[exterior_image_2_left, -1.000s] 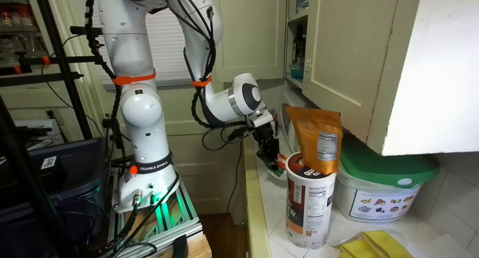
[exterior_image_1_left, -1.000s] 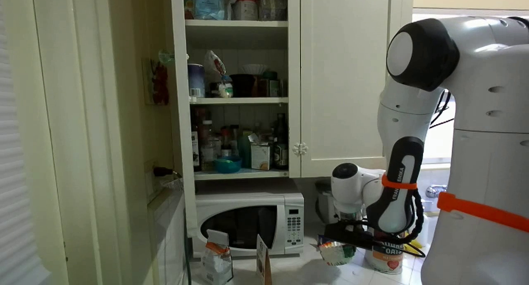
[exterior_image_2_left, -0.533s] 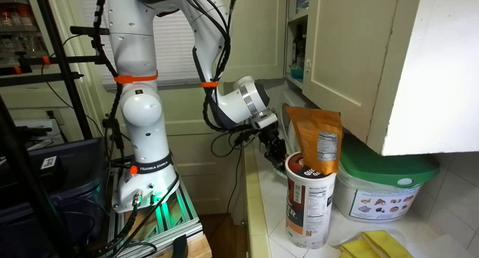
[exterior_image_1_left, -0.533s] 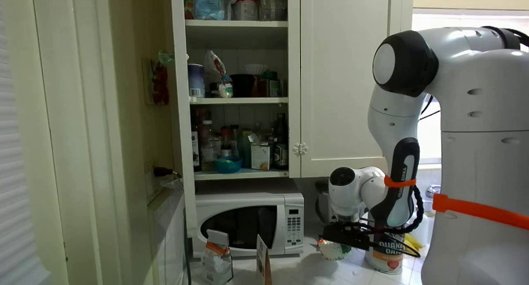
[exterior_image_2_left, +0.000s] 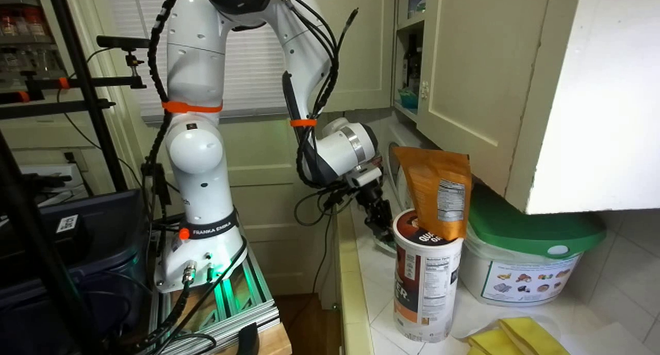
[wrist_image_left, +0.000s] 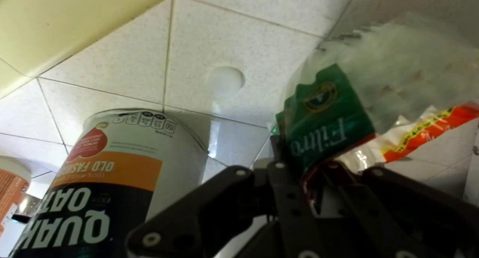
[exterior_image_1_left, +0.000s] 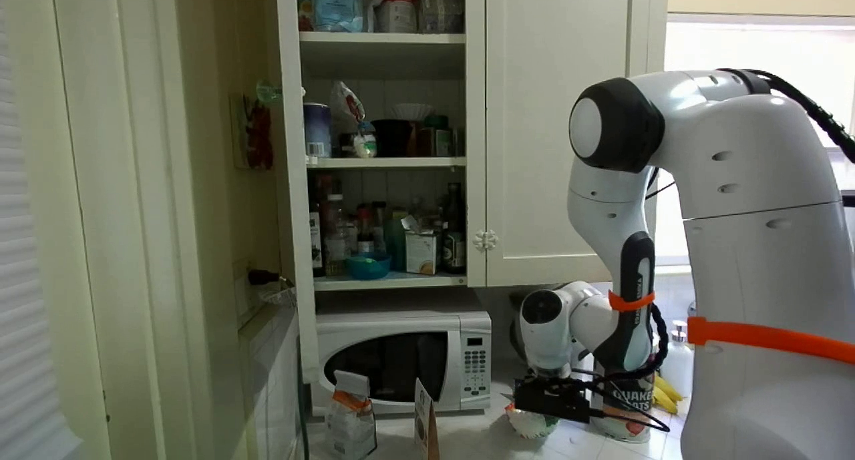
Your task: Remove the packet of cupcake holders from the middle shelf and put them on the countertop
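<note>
My gripper (wrist_image_left: pixel 305 166) is shut on the packet of cupcake holders (wrist_image_left: pixel 404 74), a clear bag with pale contents, a green label and a red and yellow strip. In an exterior view the packet (exterior_image_1_left: pixel 530 422) shows as a rounded pale pack below the dark gripper body, low over the pale tiled countertop (exterior_image_1_left: pixel 486 443). I cannot tell whether it touches the countertop. In another exterior view my gripper (exterior_image_2_left: pixel 384 235) is partly behind the oats can, and most of the packet is hidden. The middle shelf (exterior_image_1_left: pixel 387 162) is a white board in the open cupboard.
The oats can (exterior_image_2_left: pixel 425 288) stands close beside my gripper, also in the wrist view (wrist_image_left: pixel 101 190), with an orange pouch (exterior_image_2_left: pixel 435 190) on top. A microwave (exterior_image_1_left: pixel 401 360), a small bag (exterior_image_1_left: pixel 351 423) and an upright carton (exterior_image_1_left: pixel 425 420) are nearby. The cupboard door (exterior_image_1_left: pixel 558 126) hangs above.
The arm has reached further toward the cupboard side with its elbow lower. The packet, still in my gripper, has moved slightly left and down in the view that faces the cupboard.
</note>
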`<move>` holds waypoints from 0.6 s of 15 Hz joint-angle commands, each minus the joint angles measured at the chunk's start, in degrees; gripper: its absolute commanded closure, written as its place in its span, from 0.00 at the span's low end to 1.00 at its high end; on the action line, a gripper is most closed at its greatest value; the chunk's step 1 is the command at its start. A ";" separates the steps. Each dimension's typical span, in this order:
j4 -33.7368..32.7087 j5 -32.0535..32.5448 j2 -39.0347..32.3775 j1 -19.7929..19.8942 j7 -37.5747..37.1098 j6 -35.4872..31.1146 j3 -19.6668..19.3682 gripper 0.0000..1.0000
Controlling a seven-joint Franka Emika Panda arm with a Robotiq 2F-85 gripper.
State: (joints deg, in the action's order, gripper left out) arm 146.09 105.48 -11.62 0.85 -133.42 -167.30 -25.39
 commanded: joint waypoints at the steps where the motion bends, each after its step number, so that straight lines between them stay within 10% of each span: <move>1: -3.63 6.39 -4.56 0.49 -11.21 -0.68 2.35 0.97; 3: -4.71 8.50 -5.98 0.74 -12.94 0.22 3.45 0.97; 4: -4.98 9.28 -6.46 0.80 -13.35 0.92 3.81 0.63; 9: -3.37 5.37 -5.68 0.74 -7.08 1.27 3.69 0.33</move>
State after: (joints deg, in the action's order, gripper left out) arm 142.13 111.70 -17.23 1.26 -139.72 -164.96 -21.77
